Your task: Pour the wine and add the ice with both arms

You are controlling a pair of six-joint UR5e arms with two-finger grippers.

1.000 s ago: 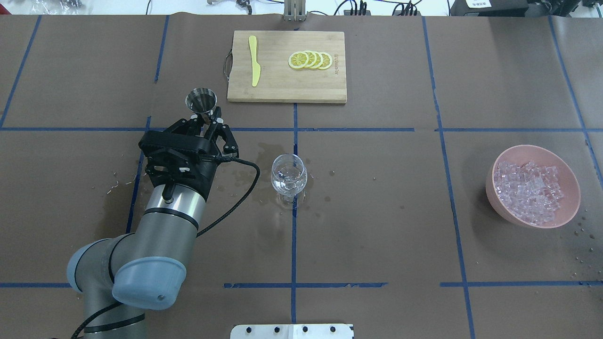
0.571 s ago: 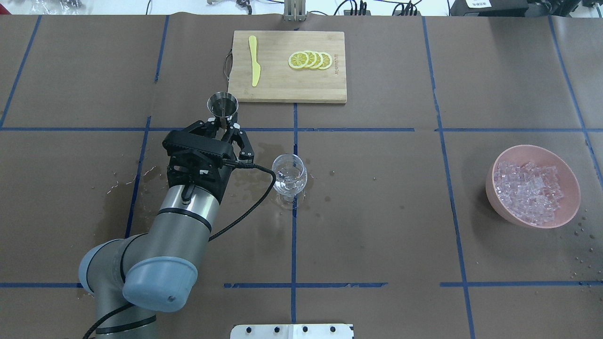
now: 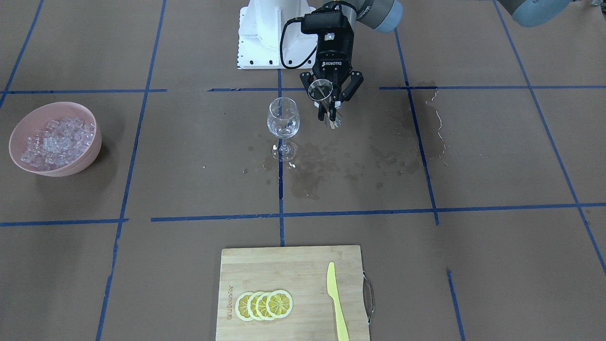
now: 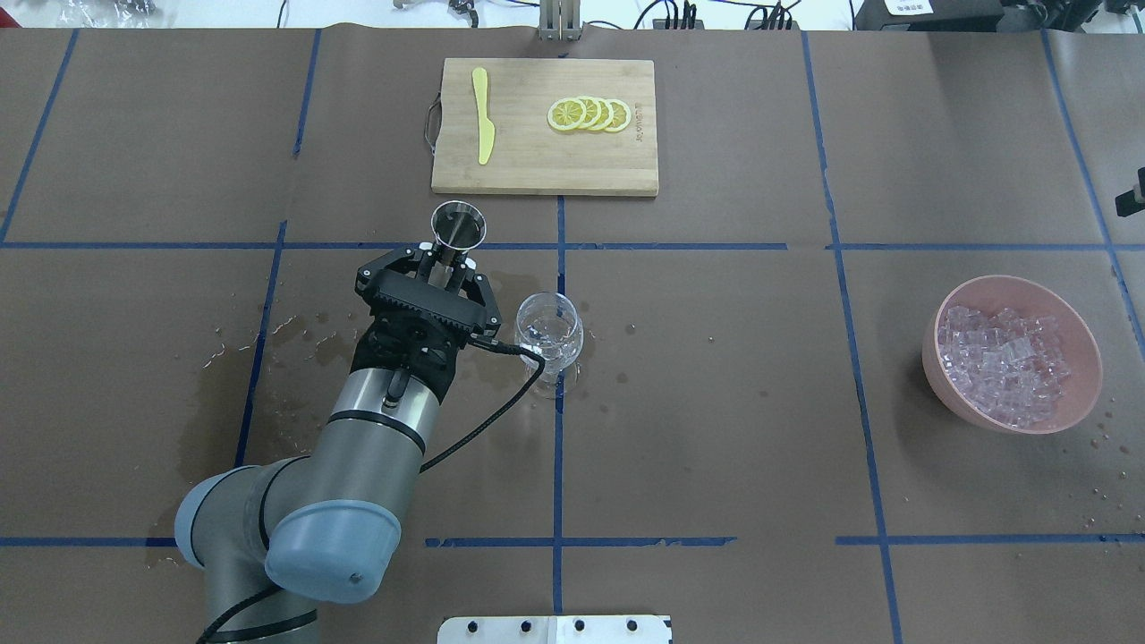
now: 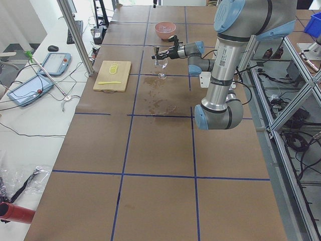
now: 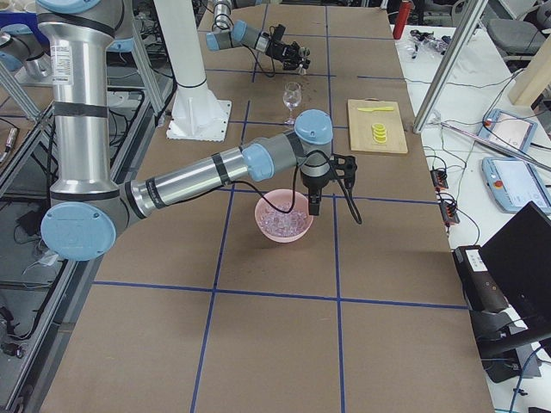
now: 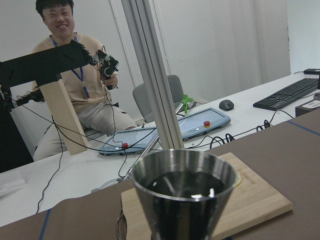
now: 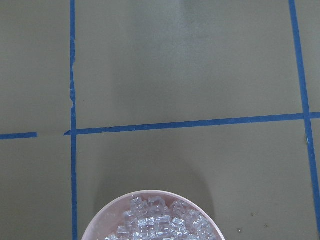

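Change since 1.0 s ago: my left gripper [image 4: 445,261] has carried the steel jigger [image 4: 458,224] to my right and a little nearer to me, from well left of the wine glass [image 4: 548,326] to just beside it. Glass, bowl and board have not shifted.
Left arm [image 4: 376,438]: reaches forward over the brown paper from my left side.
Left gripper: fingers clamped on the jigger's narrow waist, holding it clear of the table.
Jigger: mouth up, roughly upright, on my left of the glass rim and not touching it. Inside it looks dark with glints; I cannot tell whether it holds liquid.
Wine glass: stands upright on the centre blue line.
Wine [image 3: 283,127]: a little clear liquid low in the glass bowl.
Wet patches [image 3: 307,175]: dark stains and droplets on the paper around the glass foot and out to my left.
Right arm [image 6: 215,168]: stretched out to my right.
Right gripper [image 6: 313,208]: hangs over the pink bowl [image 4: 939,380]; fingers spread or closed, cannot tell.
Ice [image 4: 1006,362]: heap of clear cubes inside the pink bowl, well apart from the glass.
Cutting board [image 4: 528,152]: at the far edge, beyond the glass.
Lemon slices [image 4: 590,114]: four, overlapping in a row on the board.
Yellow knife [image 4: 484,116]: lying flat on the board, on my left of the slices.
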